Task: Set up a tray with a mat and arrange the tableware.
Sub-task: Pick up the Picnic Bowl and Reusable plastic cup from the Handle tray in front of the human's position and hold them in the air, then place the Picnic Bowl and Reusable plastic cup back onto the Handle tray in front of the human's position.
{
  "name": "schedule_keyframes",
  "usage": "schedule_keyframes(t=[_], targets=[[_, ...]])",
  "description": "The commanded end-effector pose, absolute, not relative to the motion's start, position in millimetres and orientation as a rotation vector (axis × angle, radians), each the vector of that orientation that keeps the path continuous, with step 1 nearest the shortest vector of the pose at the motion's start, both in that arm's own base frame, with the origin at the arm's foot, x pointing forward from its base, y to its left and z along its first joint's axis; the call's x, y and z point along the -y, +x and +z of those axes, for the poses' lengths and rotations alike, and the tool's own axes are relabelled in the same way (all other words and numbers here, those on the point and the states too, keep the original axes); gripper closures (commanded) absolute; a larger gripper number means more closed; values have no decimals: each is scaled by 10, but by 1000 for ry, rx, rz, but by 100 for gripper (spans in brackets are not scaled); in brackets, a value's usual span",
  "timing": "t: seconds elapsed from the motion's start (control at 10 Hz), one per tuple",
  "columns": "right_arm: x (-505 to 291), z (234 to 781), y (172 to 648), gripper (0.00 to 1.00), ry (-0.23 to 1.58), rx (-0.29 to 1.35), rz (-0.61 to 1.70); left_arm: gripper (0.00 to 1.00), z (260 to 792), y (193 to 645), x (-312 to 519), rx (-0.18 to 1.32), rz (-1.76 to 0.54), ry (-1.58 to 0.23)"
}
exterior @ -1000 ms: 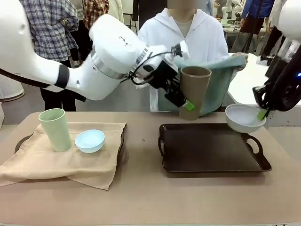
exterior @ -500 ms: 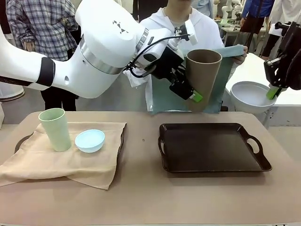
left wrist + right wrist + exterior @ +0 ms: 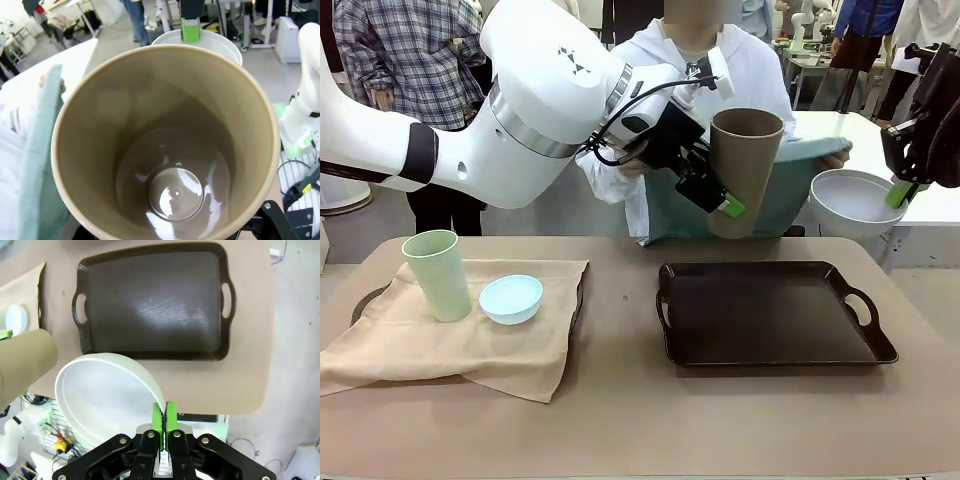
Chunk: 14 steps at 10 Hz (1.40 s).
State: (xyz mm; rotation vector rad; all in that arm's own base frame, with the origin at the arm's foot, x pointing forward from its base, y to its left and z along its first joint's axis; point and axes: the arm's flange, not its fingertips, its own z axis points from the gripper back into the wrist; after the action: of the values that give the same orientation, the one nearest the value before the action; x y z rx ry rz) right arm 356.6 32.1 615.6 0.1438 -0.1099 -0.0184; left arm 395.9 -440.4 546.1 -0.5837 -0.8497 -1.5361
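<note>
My left gripper (image 3: 728, 200) is shut on the brown cup (image 3: 745, 165), held tilted in the air above the far edge of the bare dark tray (image 3: 770, 315). The left wrist view looks straight into the brown cup (image 3: 170, 150). At the right, beyond the table's edge, my right gripper (image 3: 898, 192) is shut on the rim of the white bowl (image 3: 850, 200); the right wrist view shows that gripper (image 3: 164, 420) pinching the bowl (image 3: 100, 390) clear of the tray (image 3: 152, 300). Behind the cup, a person holds up a teal mat (image 3: 790, 190). The pale green cup (image 3: 437, 275) and light blue bowl (image 3: 511, 298) stand at the left.
The green cup and blue bowl rest on a beige cloth (image 3: 460, 345) draped over a second tray at the table's left. The person stands close behind the far edge, arms spread with the mat. Bare tabletop (image 3: 620, 400) lies between the two trays and along the near edge.
Both arms have lifted: the brown cup rose and tilted, and the white bowl moved up and to the right, off the tray. The person's mat has dropped a little.
</note>
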Motion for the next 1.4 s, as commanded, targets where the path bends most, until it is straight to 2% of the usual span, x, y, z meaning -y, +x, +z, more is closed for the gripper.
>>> schedule_keyframes(t=[0.0,1.3], targets=[[-329,6128,3541,100,141,105,-16,77,5503,3950,4417,844,-1545,-598],[-329,6128,3541,100,141,105,-16,77,5503,3950,4417,844,-1545,-598]])
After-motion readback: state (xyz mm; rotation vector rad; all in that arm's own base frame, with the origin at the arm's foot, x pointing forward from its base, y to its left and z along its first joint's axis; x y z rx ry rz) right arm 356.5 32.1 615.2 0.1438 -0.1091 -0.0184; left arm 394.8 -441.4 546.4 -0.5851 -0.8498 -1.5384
